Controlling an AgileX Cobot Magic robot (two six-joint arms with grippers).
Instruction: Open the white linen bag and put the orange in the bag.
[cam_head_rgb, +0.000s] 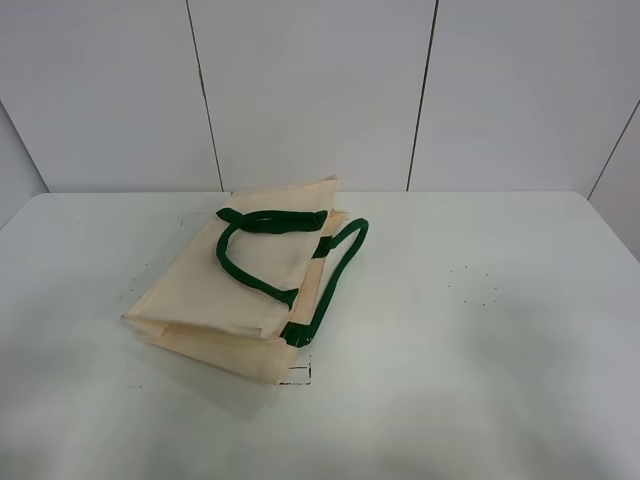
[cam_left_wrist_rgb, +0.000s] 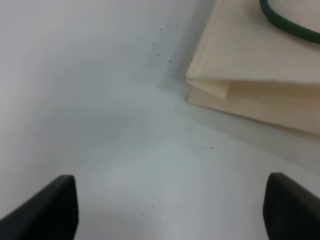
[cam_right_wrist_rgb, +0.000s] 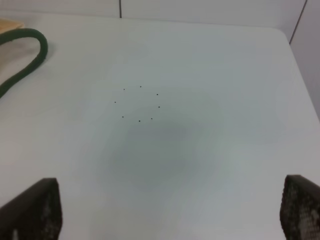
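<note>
The white linen bag (cam_head_rgb: 235, 285) lies flat on the white table left of centre, its mouth toward the right. Its two dark green handles (cam_head_rgb: 335, 275) rest on top and beside it. A corner of the bag (cam_left_wrist_rgb: 250, 75) shows in the left wrist view, and one handle loop (cam_right_wrist_rgb: 25, 60) shows in the right wrist view. The orange is out of view in every frame. My left gripper (cam_left_wrist_rgb: 170, 210) is open above bare table near the bag's corner. My right gripper (cam_right_wrist_rgb: 170, 215) is open above bare table to the right of the bag. Neither arm shows in the exterior high view.
The white table (cam_head_rgb: 480, 330) runs back to a panelled grey wall (cam_head_rgb: 320, 90). Small dark specks (cam_head_rgb: 475, 285) mark the table right of the bag. A faint dashed square mark (cam_head_rgb: 297, 375) lies by the bag's near corner.
</note>
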